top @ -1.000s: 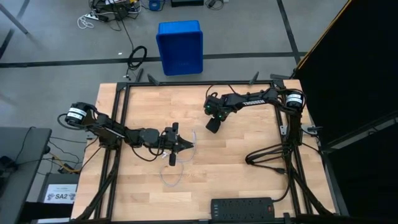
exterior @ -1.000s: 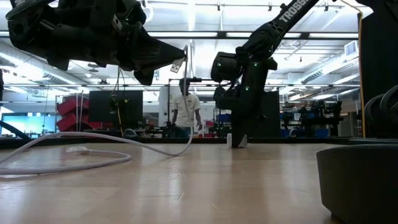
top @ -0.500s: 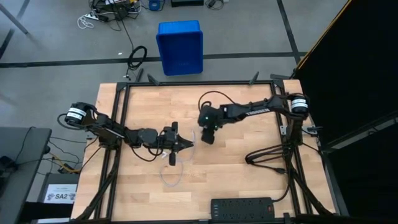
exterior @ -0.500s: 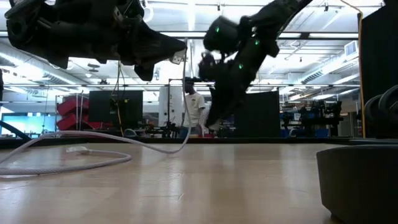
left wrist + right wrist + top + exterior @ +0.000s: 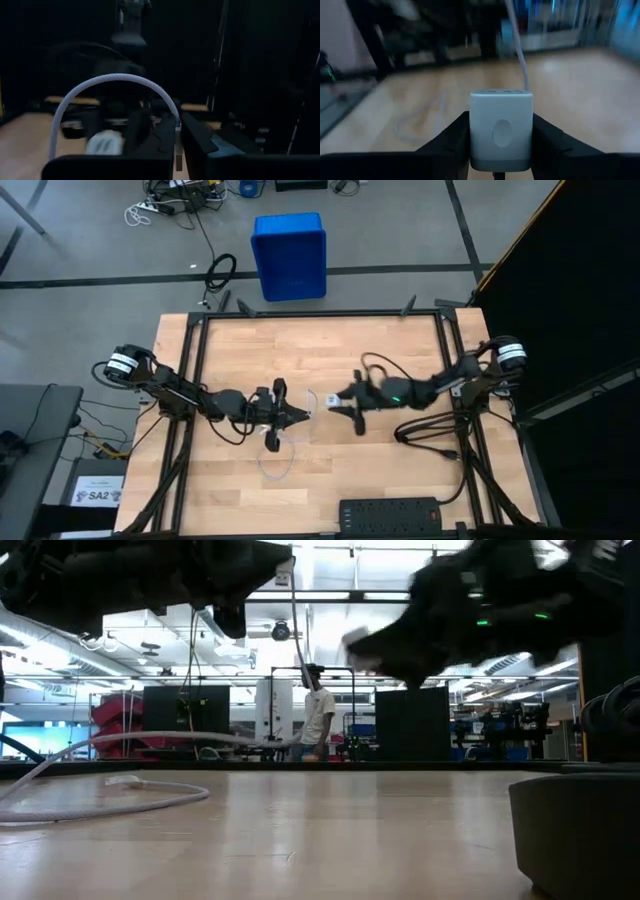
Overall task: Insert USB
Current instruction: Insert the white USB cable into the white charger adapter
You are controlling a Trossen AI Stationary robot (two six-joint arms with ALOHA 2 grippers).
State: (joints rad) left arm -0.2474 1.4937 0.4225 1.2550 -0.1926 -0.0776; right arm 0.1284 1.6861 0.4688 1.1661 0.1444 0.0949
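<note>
USB cable: thin whitish line, loose loop lying on the worktop toward the near edge, left of centre (low view shows the loop flat on the wood). From the loop it rises to the left gripper, which is mid-worktop, above the surface. Left jaws clamped together on the cable's plug end; the left wrist view shows the cable arching up and back down into the slot between the fingers.

Right gripper sits just beside the left one, facing it, tips near but apart. Its jaws are clamped on a small white cube adapter, one finger on each side of it (right wrist view is clearest on this). In the high view the adapter shows as a pale spot at the gripper tip, just beside the left gripper's tip.

Black power strip lies along the near edge, right of centre. Thick black cords loop near the right edge. Blue bin on the floor beyond the far edge. Person standing in the room behind, seen in the low view.
</note>
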